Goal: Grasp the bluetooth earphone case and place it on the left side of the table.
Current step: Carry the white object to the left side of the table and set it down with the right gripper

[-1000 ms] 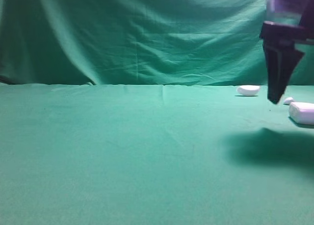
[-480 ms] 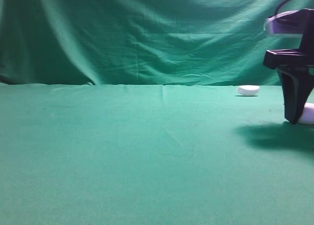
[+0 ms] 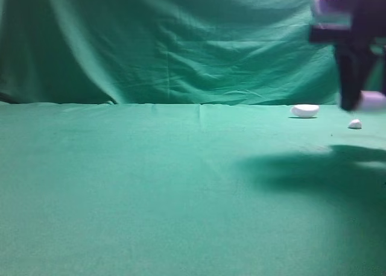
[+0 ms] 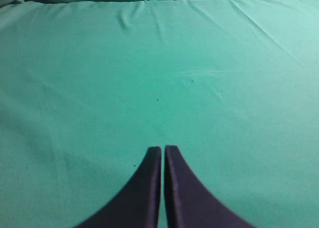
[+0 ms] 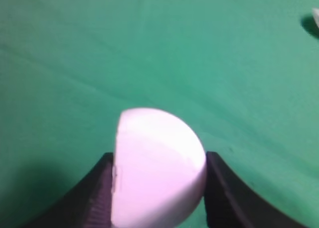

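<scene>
My right gripper [image 3: 356, 104] is at the far right of the exterior view, raised off the green table [image 3: 151, 185], shut on the white bluetooth earphone case [image 3: 373, 100]. In the right wrist view the case [image 5: 157, 166] fills the space between both dark fingers [image 5: 99, 193], well above the cloth. My left gripper [image 4: 163, 149] shows only in the left wrist view, its fingers pressed together and empty over bare green cloth [image 4: 159, 63].
A white half-dome object [image 3: 305, 110] lies at the back right of the table. A tiny white lump [image 3: 354, 124] lies just in front of it, below my right gripper. A green backdrop [image 3: 169, 41] hangs behind the table.
My right gripper came down beside the case, closed on it, and has lifted it off the table. The tiny lump, hidden half a second ago, shows again.
</scene>
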Controlling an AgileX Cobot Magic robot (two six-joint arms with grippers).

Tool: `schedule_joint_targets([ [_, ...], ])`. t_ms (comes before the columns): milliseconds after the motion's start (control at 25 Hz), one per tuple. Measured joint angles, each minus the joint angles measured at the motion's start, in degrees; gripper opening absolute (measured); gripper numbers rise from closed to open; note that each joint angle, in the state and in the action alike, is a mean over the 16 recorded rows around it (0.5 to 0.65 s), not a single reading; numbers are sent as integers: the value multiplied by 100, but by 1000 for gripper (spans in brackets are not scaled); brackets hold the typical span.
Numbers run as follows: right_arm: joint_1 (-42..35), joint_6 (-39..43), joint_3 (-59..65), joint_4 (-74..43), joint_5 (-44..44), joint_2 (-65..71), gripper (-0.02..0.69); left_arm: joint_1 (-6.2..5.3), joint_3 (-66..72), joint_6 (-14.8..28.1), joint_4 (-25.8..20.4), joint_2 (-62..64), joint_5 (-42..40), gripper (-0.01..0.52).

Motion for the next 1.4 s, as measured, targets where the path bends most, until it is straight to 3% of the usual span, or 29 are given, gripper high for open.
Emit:
schedule_joint_targets([
  [280,1180,-160,-1480,55,-126,1061,335,0,0,0,0,0,0,0],
  [560,1868,-195,-2323,92,-714,2258,335,0,0,0,0,0,0,0],
  [1200,2238,-204,-2694,134,-1920,3310,338,0,0,0,0,0,0,0],
  [1400,2239,-201,-2695,134,-1921,3386,399,0,0,0,0,0,0,0],
])
